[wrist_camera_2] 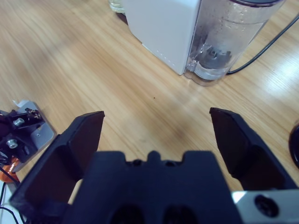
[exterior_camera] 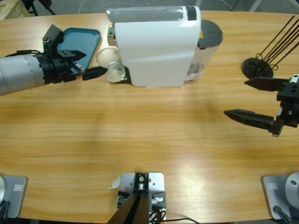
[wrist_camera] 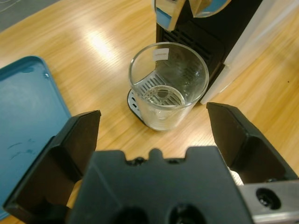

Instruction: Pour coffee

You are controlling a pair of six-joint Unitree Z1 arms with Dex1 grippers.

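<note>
An empty clear glass (exterior_camera: 110, 64) stands on the drip grate at the left end of the white coffee machine (exterior_camera: 156, 46). In the left wrist view the glass (wrist_camera: 168, 84) sits under the machine's spout, against its black front (wrist_camera: 205, 37). My left gripper (exterior_camera: 96, 63) reaches in from the left and is open, its jaws a short way back from the glass and not touching it (wrist_camera: 154, 114). Far off at the table's right side, my right gripper (exterior_camera: 237, 98) is open and holds nothing; it faces the machine's water tank (wrist_camera_2: 229, 37) across bare wood (wrist_camera_2: 157, 115).
A blue tray (exterior_camera: 81, 42) lies behind the left gripper, left of the machine. A black stand with thin rods (exterior_camera: 258, 66) sits at the back right. A black cable (wrist_camera_2: 261, 51) runs from the tank end. Bare wooden table (exterior_camera: 140, 130) spreads in front of the machine.
</note>
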